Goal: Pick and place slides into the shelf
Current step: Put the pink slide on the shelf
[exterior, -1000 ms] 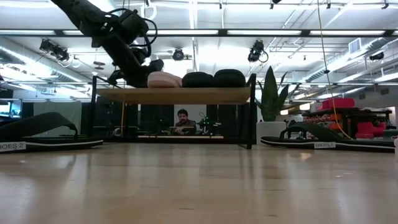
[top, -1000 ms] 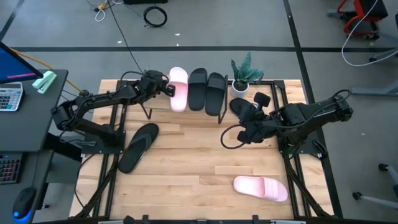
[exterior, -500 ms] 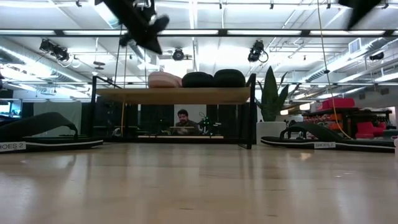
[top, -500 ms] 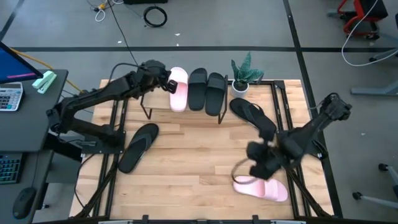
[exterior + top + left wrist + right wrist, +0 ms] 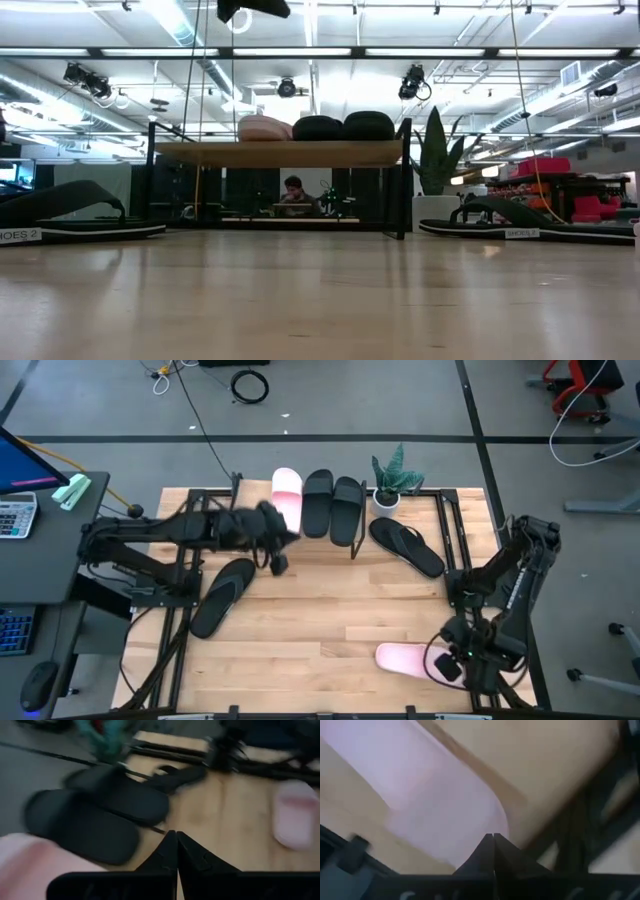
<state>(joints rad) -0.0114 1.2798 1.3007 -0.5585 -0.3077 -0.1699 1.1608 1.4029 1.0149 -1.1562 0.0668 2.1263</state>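
One pale pink slide [image 5: 287, 500] and two black slides [image 5: 318, 503] [image 5: 347, 508] lie side by side on top of the shelf [image 5: 280, 152]. A second pink slide [image 5: 405, 657] lies flat on the table near its front right corner. My right gripper [image 5: 452, 660] points down over that slide's right end [image 5: 445, 795], shut, with nothing between its fingers. My left gripper [image 5: 277, 560] hangs shut above the table, just in front of the shelf's left part. Two thin black flip-flops lie on the table, one at the left [image 5: 222, 595] and one at the right [image 5: 407, 547].
A small potted green plant [image 5: 390, 480] stands at the shelf's right end. The shelf's black legs [image 5: 355, 550] stand on the tabletop. Bare wood lies in the table's middle and near left [image 5: 300, 630]. The table frame's black bars [image 5: 470, 610] run under my right arm.
My left gripper has drawn back from the pink slide on the shelf, risen, and swung toward the table's near edge. My right gripper has swung from beside the right flip-flop toward the near right corner, sunk, and rolled to point down over the pink slide. The slides have stayed still.
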